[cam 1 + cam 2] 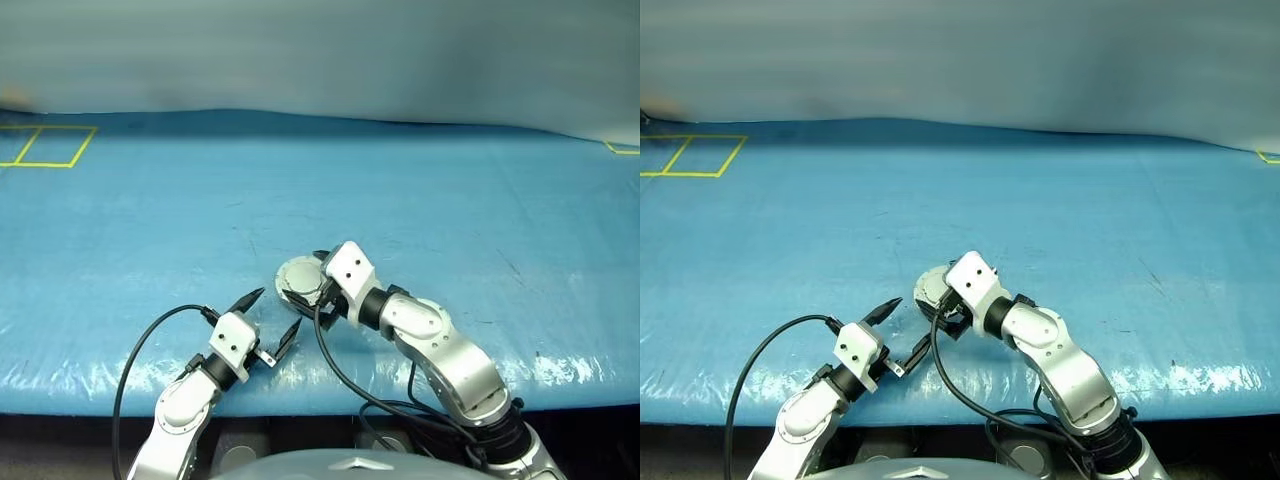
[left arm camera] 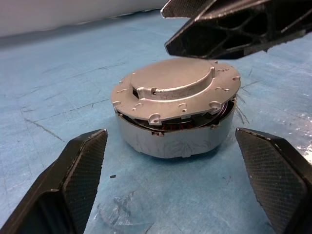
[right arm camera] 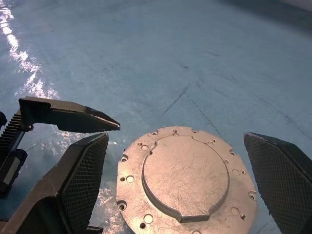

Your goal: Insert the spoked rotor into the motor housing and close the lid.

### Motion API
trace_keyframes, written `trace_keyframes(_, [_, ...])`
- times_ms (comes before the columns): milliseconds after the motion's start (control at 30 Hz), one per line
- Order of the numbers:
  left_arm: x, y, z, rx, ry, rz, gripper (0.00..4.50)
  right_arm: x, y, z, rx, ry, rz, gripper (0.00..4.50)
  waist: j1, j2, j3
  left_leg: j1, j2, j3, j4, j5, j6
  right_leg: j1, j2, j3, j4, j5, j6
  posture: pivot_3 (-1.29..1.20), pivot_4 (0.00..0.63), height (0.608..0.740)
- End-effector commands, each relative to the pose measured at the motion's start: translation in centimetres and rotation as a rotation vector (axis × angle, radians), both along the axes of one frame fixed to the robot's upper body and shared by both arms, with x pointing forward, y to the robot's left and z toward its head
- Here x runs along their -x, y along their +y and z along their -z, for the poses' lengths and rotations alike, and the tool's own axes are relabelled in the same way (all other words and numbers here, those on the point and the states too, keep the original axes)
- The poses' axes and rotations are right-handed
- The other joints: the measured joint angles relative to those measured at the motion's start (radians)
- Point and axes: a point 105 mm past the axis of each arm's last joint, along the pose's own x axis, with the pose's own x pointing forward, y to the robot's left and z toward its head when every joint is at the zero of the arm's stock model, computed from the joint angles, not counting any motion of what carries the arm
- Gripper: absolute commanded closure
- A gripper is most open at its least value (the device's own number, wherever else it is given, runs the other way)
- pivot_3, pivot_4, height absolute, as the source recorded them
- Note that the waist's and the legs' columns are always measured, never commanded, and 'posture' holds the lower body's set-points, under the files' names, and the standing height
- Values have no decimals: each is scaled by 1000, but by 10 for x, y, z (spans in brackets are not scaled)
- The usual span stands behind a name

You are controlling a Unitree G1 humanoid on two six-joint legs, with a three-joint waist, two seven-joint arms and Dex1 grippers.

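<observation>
Silver-grey, the lid (image 2: 175, 90) lies askew on the motor housing (image 2: 173, 139), a thin seam showing copper coils, on the blue table cover (image 1: 450, 200) just before me. My right gripper (image 3: 178, 180) hovers over it, jaws wide apart; my left gripper (image 1: 268, 318) waits beside it, jaws apart too.

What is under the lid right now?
The lid sits on the motor housing. Copper coils show through the thin gap below its rim. The housing's centre is covered, so the rotor cannot be seen.
</observation>
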Motion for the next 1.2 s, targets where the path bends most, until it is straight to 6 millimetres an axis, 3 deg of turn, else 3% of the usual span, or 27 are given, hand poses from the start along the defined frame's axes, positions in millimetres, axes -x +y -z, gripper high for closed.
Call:
trace_keyframes(33, [2, -4, -6, 9, -34, 18, 0, -3, 3, -5, -17, -30, 4, 26, 0, 0, 0, 0, 0, 0, 0, 0, 0, 0, 0, 0, 0, 0, 0, 0, 150, 740])
trace_keyframes(467, [1, -1, -4, 6, -44, 2, 0, -24, 3, 16, 6, 1, 37, 26, 0, 0, 0, 0, 0, 0, 0, 0, 0, 0, 0, 0, 0, 0, 0, 0, 150, 740])
trace_keyframes(567, [1, 0, -4, 5, -45, -3, 0, -25, 1, 21, 9, 7, 45, 559, -1, 0, 0, 0, 0, 0, 0, 0, 0, 0, 0, 0, 0, 0, 0, 0, 150, 740])
trace_keyframes(667, [1, 1, -3, 4, -43, -4, 0, -23, 0, 27, 19, 17, 45, 1460, 0, 0, 0, 0, 0, 0, 1, 0, 0, 0, 0, 0, 0, 0, 0, 0, 150, 740])
trace_keyframes(1200, [0, 1, -4, 0, -47, 2, 0, -24, -2, 30, 23, 4, 84, 1467, 0, -1, 0, 1, 0, 0, 1, 0, 0, 1, 0, 0, 0, 0, 0, 0, 150, 740])
